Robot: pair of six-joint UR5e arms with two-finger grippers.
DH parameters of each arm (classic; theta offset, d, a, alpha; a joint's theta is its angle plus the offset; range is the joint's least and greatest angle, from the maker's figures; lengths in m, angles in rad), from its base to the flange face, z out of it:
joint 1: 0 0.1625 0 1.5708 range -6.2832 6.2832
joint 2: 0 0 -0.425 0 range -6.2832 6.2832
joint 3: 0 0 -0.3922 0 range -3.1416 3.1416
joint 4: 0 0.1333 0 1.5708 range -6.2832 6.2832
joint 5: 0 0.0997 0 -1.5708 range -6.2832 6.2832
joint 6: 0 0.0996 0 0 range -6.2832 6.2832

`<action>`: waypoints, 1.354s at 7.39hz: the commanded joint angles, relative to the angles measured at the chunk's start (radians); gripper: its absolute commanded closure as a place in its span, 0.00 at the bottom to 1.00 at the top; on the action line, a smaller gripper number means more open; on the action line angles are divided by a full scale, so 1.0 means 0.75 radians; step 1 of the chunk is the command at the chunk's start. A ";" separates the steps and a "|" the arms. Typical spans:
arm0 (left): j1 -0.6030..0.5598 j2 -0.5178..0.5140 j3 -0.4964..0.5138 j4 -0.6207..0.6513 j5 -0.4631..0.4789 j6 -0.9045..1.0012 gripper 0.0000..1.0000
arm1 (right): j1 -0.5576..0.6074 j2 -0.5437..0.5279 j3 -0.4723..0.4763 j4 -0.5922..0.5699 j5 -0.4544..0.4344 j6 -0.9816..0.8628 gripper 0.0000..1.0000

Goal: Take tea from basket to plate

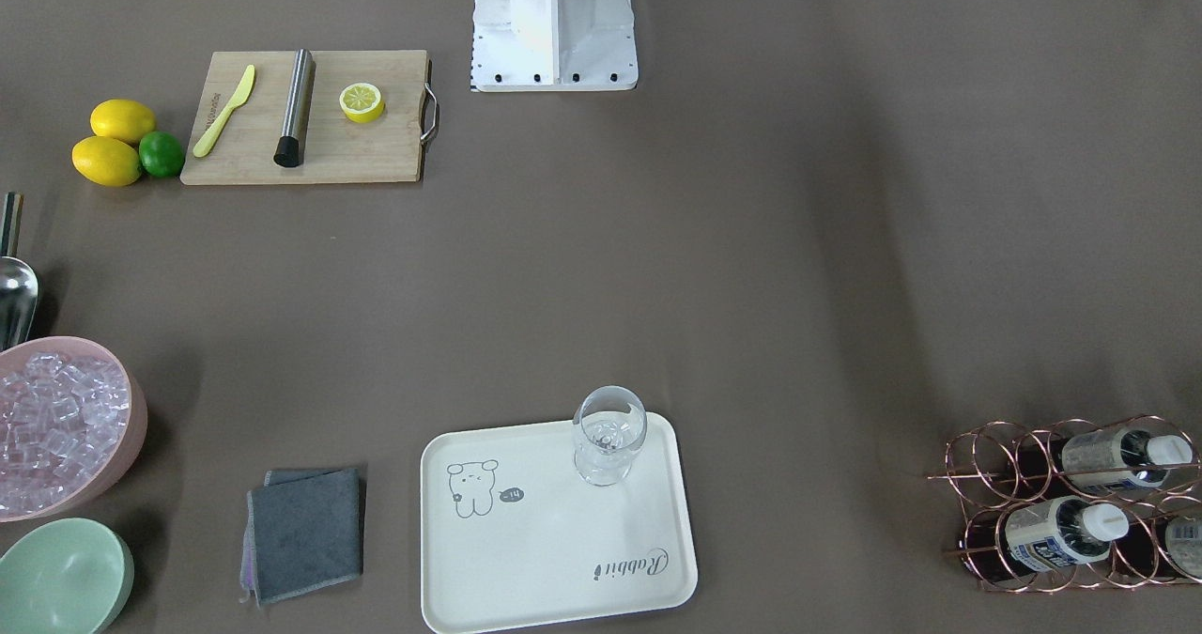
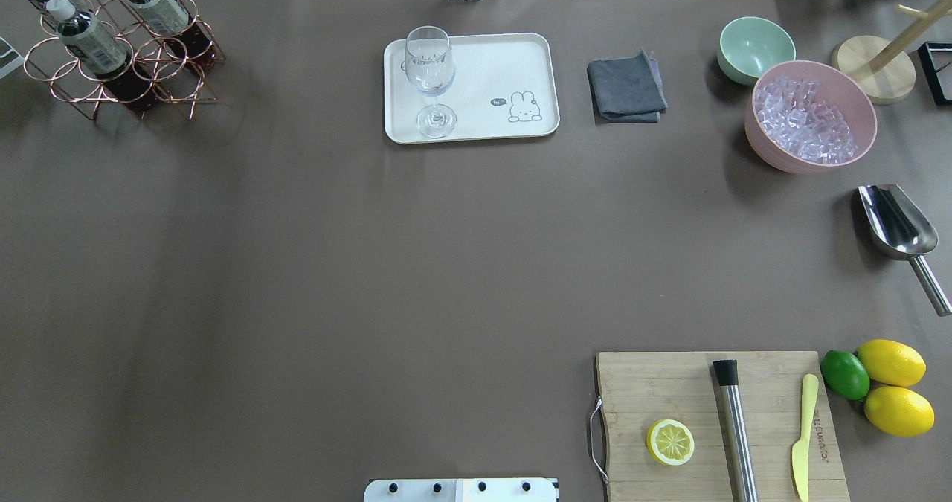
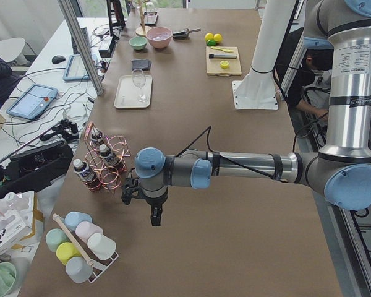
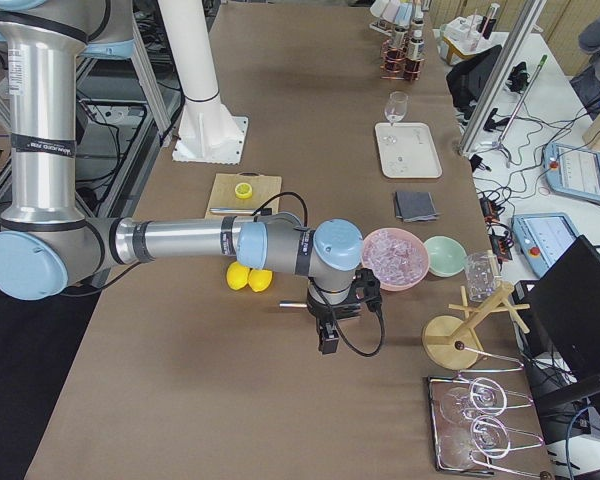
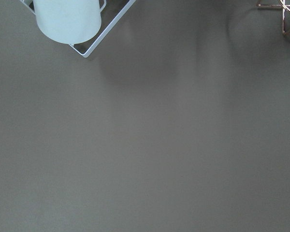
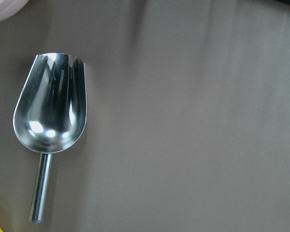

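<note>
Three tea bottles [image 1: 1066,531] in basket [image 1: 967,441], plate [image 1: 554,559] holds only glass [image 1: 608,446]. Left gripper [image 3: 156,216] hangs near basket, right gripper [image 4: 327,338] above scoop [image 6: 50,104]; open or closed, can't tell either. Suggest: grip bottle below cap, lift straight out of ring, land clear of glass

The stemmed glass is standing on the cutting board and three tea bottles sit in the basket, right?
No. The glass stands on the cream plate, not the cutting board, as the overhead view shows; three tea bottles do sit in the basket.
</note>
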 commanded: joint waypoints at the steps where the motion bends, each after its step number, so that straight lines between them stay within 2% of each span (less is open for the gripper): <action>1: 0.001 0.001 0.001 -0.001 0.000 -0.004 0.02 | 0.000 0.009 -0.006 0.000 0.010 0.016 0.01; 4: -0.001 0.003 0.001 -0.001 0.002 -0.002 0.02 | 0.000 0.013 -0.012 -0.002 0.025 0.033 0.01; 6: -0.001 0.007 0.003 0.001 0.002 -0.002 0.02 | 0.000 0.015 -0.004 -0.002 0.063 0.171 0.01; 10: -0.005 0.009 0.016 0.004 -0.004 -0.002 0.02 | 0.000 0.013 -0.018 -0.002 0.086 0.174 0.01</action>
